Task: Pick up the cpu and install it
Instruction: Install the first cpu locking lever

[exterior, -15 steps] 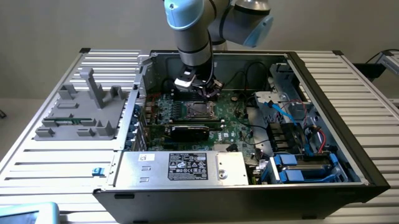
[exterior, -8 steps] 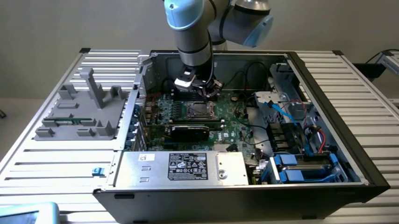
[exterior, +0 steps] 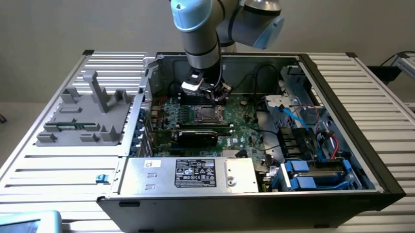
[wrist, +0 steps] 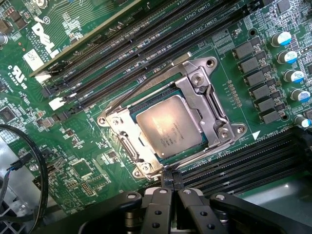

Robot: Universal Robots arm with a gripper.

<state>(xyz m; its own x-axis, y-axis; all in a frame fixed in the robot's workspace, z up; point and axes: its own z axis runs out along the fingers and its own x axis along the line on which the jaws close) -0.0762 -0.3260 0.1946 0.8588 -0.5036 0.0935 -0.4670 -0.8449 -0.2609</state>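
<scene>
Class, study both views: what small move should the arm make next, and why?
Probably a short lift straight up. The cpu already lies flat inside the socket's metal frame, and the gripper close by is shut and holds nothing.

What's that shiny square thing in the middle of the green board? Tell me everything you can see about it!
That is the cpu: a flat square chip with a dull silver metal top carrying faint printed writing. It lies flat in its socket on the green motherboard, with a shiny metal frame around its edges. The gripper, shut, sits nearby without touching it.
</scene>
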